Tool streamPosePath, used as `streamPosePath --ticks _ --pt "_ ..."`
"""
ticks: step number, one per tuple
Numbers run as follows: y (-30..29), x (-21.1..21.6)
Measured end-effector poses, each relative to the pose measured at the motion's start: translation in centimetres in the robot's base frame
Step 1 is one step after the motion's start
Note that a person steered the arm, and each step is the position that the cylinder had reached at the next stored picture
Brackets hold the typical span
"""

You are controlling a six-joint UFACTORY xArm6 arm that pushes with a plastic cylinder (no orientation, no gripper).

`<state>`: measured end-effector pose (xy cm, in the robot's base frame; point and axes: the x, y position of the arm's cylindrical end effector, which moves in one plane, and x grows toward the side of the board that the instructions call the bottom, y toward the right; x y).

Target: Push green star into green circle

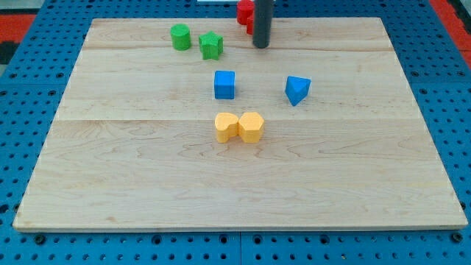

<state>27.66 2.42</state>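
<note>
tip [260,46] of the dark rod: far side, right of green star block [211,46], apart, likely placed to shove it left | star: small, chunky, matte green, just right of green cylinder block [180,36], narrow gap | no gripper fitted, nothing grasped | wooden tabletop [147,184]

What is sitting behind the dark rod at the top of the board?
A red block shows at the rod's left edge, partly covered, so its shape cannot be told. My tip rests right of the green star, apart from it.
</note>
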Motion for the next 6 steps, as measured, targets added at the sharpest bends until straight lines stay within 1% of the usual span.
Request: streamPosePath --ticks 2,3,6 --pt "-5.2 0.1" --pt "-6.3 0.1" --pt "-6.1 0.5"
